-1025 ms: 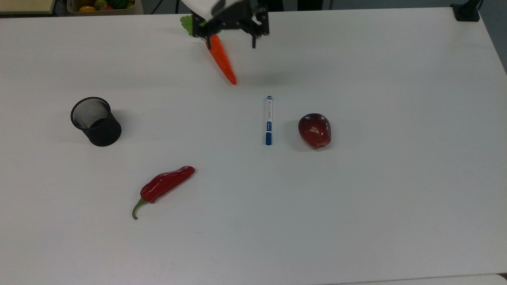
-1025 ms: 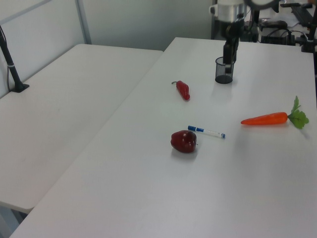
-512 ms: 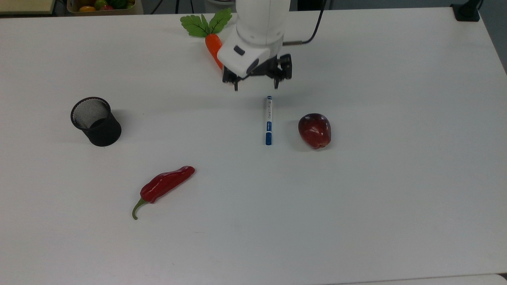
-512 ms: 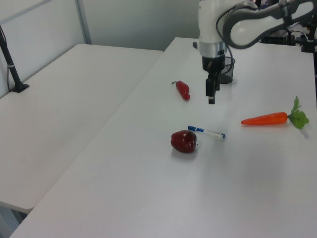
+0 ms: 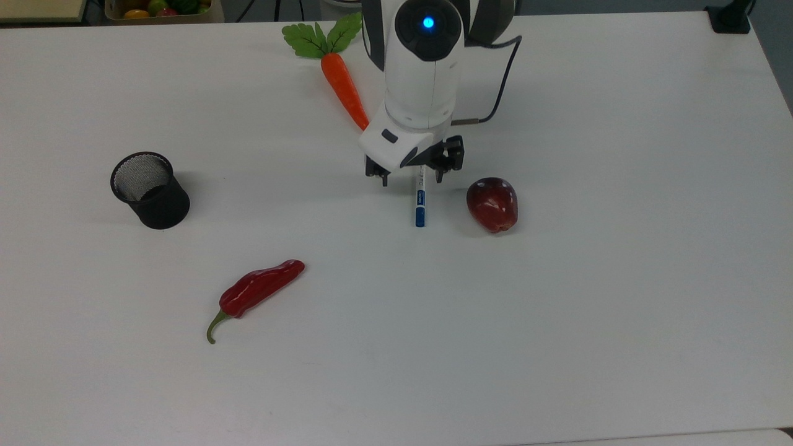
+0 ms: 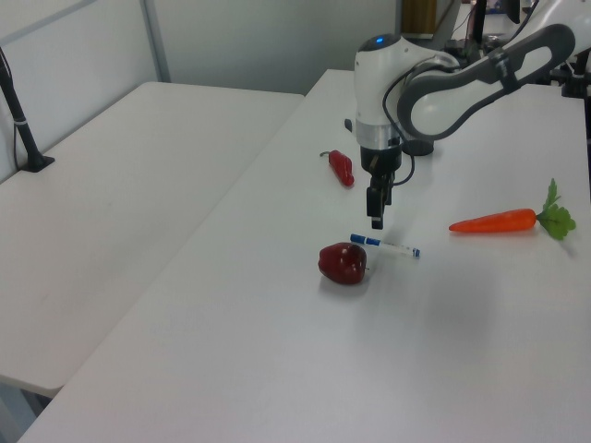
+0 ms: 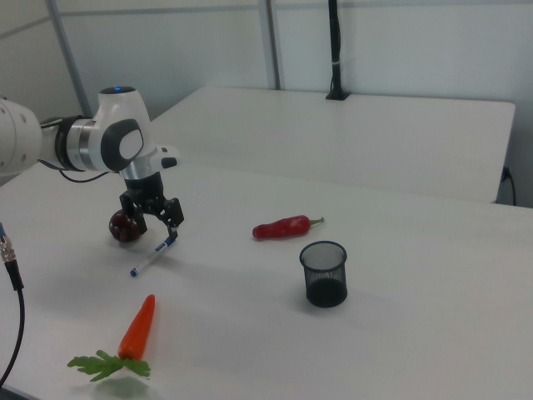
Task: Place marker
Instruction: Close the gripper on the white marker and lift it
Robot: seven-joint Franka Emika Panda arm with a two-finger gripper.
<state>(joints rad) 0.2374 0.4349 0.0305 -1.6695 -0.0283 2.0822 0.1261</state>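
Pincer now poised above the marker, ready to descend

In the last second the pincer (image 5: 412, 176) swung from over the carrot (image 5: 344, 90) to hang above the marker (image 5: 420, 199), fingers spread wide and holding nothing, so the grasp looks next. The marker lies flat on the table (image 5: 619, 279), just beside the apple (image 5: 492, 204). Count: one marker, one carrot, one apple, one red chilli (image 5: 257, 291), one black mesh cup (image 5: 149, 190)

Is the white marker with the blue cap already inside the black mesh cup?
No, the white marker with the blue cap lies flat on the table beneath the open pincer, far from the black mesh cup.
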